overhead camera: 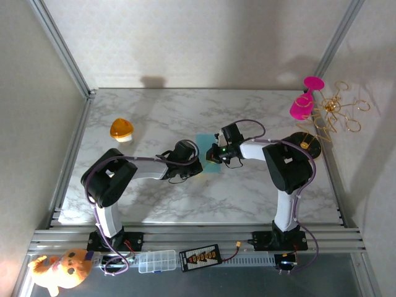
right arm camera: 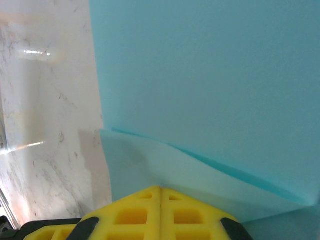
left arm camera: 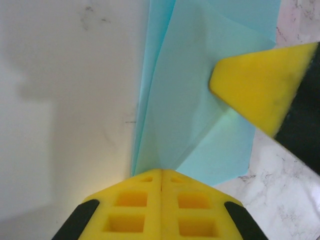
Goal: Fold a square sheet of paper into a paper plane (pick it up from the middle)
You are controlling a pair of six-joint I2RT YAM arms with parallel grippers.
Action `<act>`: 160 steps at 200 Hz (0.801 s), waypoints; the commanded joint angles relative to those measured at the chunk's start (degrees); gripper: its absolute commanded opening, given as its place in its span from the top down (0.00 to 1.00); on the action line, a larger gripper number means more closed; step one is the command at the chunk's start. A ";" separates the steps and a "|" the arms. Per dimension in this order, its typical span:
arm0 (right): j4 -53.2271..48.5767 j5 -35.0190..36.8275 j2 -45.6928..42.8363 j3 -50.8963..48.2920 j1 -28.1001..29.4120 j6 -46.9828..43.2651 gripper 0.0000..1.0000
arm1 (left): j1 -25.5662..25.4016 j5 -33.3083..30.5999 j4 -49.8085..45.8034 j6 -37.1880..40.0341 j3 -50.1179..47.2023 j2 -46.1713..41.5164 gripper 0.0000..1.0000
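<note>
The square sheet of paper is teal-blue and lies partly folded on the marble table, between the two grippers. In the left wrist view the paper shows overlapping creased flaps. My left gripper is shut, its yellow tips touching the paper's near edge, and the right gripper's yellow finger presses on a flap from the right. In the right wrist view my right gripper is shut with its tips on a folded-over flap of the paper. From above, the left gripper and right gripper meet over the paper.
An orange dome-shaped object sits at the back left. A pink object and a gold wire stand stand at the back right edge. A clear plastic box and a plush toy lie by the front rail.
</note>
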 commanded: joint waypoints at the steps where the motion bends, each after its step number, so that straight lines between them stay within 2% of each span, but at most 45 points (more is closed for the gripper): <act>1: -0.46 4.01 2.29 0.82 -4.08 -2.31 1.00 | -0.07 -1.56 -5.53 -0.98 -3.10 0.81 1.00; 45: 1.76 3.21 2.79 1.02 -7.37 -3.31 1.00 | -0.07 -1.34 -5.20 -1.06 -3.44 0.73 1.00; 82: 1.00 7.89 0.27 1.75 -9.09 -3.20 0.99 | -0.07 -0.94 -4.81 -0.99 -2.84 0.14 1.00; 107: 1.08 9.20 -4.70 0.28 -9.06 -1.59 0.92 | -0.07 0.72 -3.51 -0.99 -0.55 -1.90 1.00; 142: 3.12 9.36 -11.79 -6.17 -8.52 5.14 0.77 | 0.52 0.55 -2.11 -1.36 4.18 -5.51 0.82; 160: 5.42 8.59 -14.34 -9.64 -8.23 9.41 0.71 | 1.20 -1.70 -2.28 -1.05 6.00 -5.09 0.80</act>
